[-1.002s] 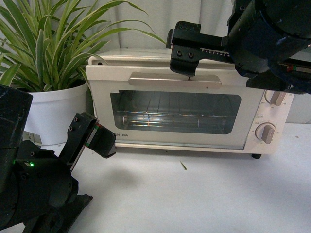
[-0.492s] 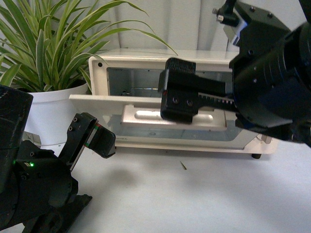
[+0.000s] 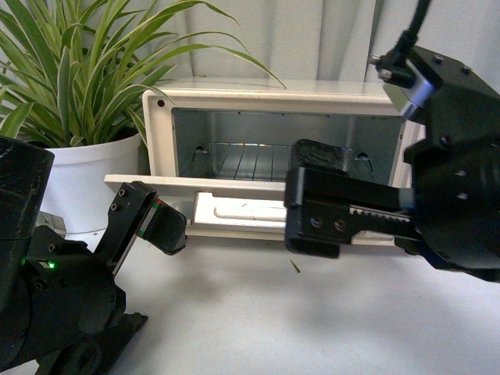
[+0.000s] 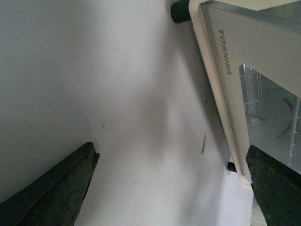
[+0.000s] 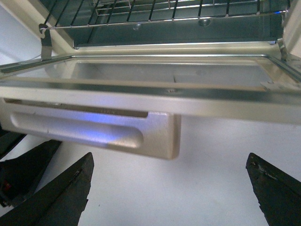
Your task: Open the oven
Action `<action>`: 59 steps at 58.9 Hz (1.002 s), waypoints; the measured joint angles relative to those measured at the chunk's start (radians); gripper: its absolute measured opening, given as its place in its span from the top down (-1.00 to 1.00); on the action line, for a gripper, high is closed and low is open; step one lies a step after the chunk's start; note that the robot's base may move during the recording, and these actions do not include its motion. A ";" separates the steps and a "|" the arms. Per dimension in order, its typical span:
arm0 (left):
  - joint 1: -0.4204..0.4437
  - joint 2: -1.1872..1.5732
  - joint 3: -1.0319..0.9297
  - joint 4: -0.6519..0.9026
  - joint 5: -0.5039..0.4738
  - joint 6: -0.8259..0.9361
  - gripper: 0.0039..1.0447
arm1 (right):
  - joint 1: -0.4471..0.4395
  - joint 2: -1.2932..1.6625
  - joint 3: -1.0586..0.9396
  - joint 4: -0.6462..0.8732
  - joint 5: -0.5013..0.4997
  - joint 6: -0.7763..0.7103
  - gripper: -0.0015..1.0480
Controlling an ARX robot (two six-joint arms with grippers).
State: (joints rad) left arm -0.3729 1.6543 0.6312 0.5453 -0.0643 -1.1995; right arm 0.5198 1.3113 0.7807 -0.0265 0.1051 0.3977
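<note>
The cream-white oven (image 3: 273, 98) stands at the back of the white table with its door (image 3: 234, 186) swung partly down. The wire rack (image 3: 258, 160) shows inside. The bar handle (image 3: 242, 212) hangs under the door's front edge. My right gripper (image 3: 312, 223) is open and empty just in front of the door, apart from the handle. In the right wrist view the handle (image 5: 94, 132) is beyond the open gripper (image 5: 169, 188). My left gripper (image 3: 160, 223) is open and empty by the door's left end. The left wrist view shows the door's TOSHIBA face (image 4: 225, 56) beside that open gripper (image 4: 174, 188).
A leafy plant (image 3: 78, 86) in a white pot (image 3: 86, 180) stands left of the oven. A small green sliver (image 3: 295, 266) lies on the table (image 3: 312, 320) in front of the oven, also in the left wrist view (image 4: 203, 142).
The oven door has swung from shut to partly open. My right gripper has come down from the handle at the top and drawn back from the oven. The left arm has not moved.
</note>
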 joint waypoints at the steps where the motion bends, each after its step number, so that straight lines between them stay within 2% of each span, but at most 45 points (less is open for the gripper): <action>1: 0.000 -0.001 0.000 -0.003 -0.003 0.004 -0.88 | 0.000 -0.010 -0.006 0.000 -0.002 0.000 -0.82; 24: -0.021 -0.056 -0.038 -0.076 -0.175 0.269 -0.88 | -0.078 -0.395 -0.268 -0.003 -0.090 0.005 -0.82; 47: -0.080 -0.069 -0.091 -0.066 -0.352 0.575 -0.88 | -0.292 -0.549 -0.423 -0.022 -0.221 -0.025 -0.82; 59: -0.134 -0.069 -0.106 -0.023 -0.445 0.782 -0.88 | -0.338 -0.575 -0.456 -0.021 -0.243 -0.058 -0.82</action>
State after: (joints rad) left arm -0.5064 1.5856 0.5255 0.5228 -0.5095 -0.4175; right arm 0.1814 0.7364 0.3244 -0.0479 -0.1375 0.3397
